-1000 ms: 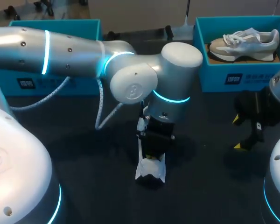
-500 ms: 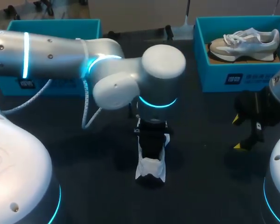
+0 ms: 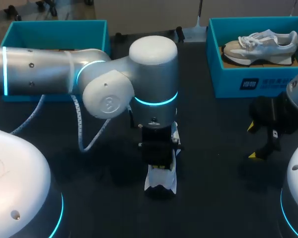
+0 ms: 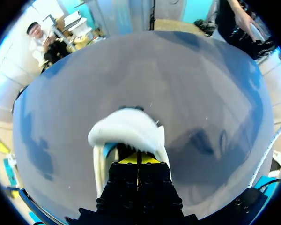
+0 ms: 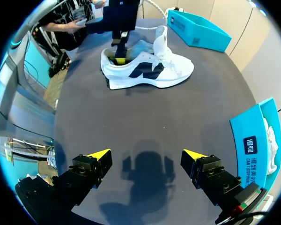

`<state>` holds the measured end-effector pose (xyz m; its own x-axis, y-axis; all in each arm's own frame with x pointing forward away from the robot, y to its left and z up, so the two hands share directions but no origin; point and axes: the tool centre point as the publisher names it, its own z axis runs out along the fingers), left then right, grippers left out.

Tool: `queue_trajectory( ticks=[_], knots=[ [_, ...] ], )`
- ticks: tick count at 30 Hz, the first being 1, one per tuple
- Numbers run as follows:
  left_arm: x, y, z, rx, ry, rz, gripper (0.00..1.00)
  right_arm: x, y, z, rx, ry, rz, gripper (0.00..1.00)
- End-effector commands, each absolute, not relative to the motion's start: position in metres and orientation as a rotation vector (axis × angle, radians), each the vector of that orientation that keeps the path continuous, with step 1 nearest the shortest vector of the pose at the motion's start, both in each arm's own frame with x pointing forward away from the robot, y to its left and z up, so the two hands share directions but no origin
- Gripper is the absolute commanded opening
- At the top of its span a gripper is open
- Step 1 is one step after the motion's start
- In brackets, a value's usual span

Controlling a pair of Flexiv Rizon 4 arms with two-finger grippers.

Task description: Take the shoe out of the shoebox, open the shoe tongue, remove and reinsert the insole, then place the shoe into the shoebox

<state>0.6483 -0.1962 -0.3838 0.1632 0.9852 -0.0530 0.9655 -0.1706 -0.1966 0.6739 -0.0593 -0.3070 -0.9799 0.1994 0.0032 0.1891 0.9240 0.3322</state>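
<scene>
White shoe point(image 3: 161, 179): is set on its sole near the middle of the table point(image 3: 104, 203), a little toward the front edge, with its tongue point(image 5: 160, 42) stood upright.
Left gripper point(image 4: 137, 159): is placed inside the heel end of the shoe's opening, with its yellow tips pressed together. Whether the insole's edge is pinched between them cannot be told, as the insole is hidden.
Right gripper point(image 5: 146, 153): is held above bare table near the right edge, well apart from the shoe, with its fingers spread wide and nothing between them.
Shoeboxes: a teal shoebox point(image 3: 54, 25) is placed at the back left corner. Another box point(image 3: 228, 82) at the back right corner is occupied by a second shoe point(image 3: 260, 44).
Step judged: the insole's removal or reseating is probably in hand.
Risk, shoe lifted: the shoe is not steadied by the right gripper, so it could be dragged up or tipped if the insole sticks.
Risk, grip lost: the insole could be left half out or folded if a thin pinch slips.
Risk, heel crushed: the heel collar point(image 4: 126, 133) could be pressed down if the fingers are driven deeper.
</scene>
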Motion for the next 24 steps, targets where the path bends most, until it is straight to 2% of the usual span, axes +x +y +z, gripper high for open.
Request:
queue_trajectory(
  ticks=[1,8,12,19,24],
  knots=[
    [0.645,-0.214,-0.411,-2.270,-1.836,0.177,0.00,0.673,-0.058,-0.308,0.309,3.050,0.517,1.00],
    [0.661,-0.201,-0.447,-2.342,-1.895,-0.087,0.00,0.673,-0.058,-0.308,0.309,3.050,0.517,1.00],
    [0.687,-0.193,-0.450,-2.321,-2.042,-0.203,0.00,0.673,-0.058,-0.308,0.309,3.050,0.517,1.00],
    [0.717,-0.190,-0.434,-2.291,-2.212,-0.258,0.00,0.673,-0.058,-0.308,0.309,3.050,0.517,1.00],
    [0.717,-0.194,-0.403,-2.300,-2.281,-0.088,0.00,0.673,-0.058,-0.308,0.309,3.050,0.517,1.00]
  ],
)
